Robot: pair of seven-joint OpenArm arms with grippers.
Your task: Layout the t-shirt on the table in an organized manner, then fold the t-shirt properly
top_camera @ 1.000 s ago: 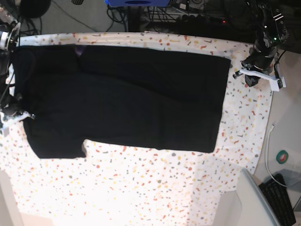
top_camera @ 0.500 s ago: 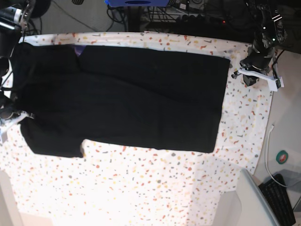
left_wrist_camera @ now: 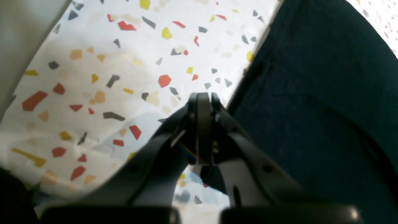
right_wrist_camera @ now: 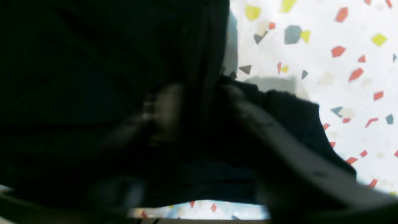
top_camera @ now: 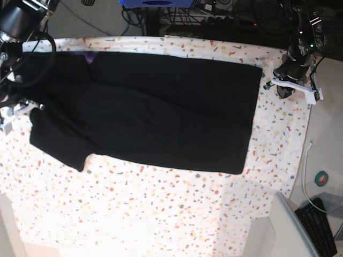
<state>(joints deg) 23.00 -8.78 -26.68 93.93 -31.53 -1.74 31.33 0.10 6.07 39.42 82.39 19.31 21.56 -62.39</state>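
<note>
- Our right gripper (right_wrist_camera: 202, 109) has its blurred fingers spread apart, released over the dark cloth.
- Beneath it lies the t-shirt (top_camera: 144, 112), black and spread wide across the upper part of the table (top_camera: 139, 214) in the base view, one corner of cloth jutting out below our right gripper.
- Our right arm (top_camera: 15, 61) stands in the way, hiding part of the shirt's edge.
- Our left gripper (left_wrist_camera: 200, 98) is closed with nothing in it, near the shirt's opposite edge.
- Beyond that side we see a white cable (top_camera: 304, 171), a small round green-and-red thing (top_camera: 321, 178), a black ridged object (top_camera: 316, 227) and a pale grey panel (top_camera: 281, 230) overlapping the table's corner.
- Something blue (top_camera: 155, 2) sits at the far edge.
</note>
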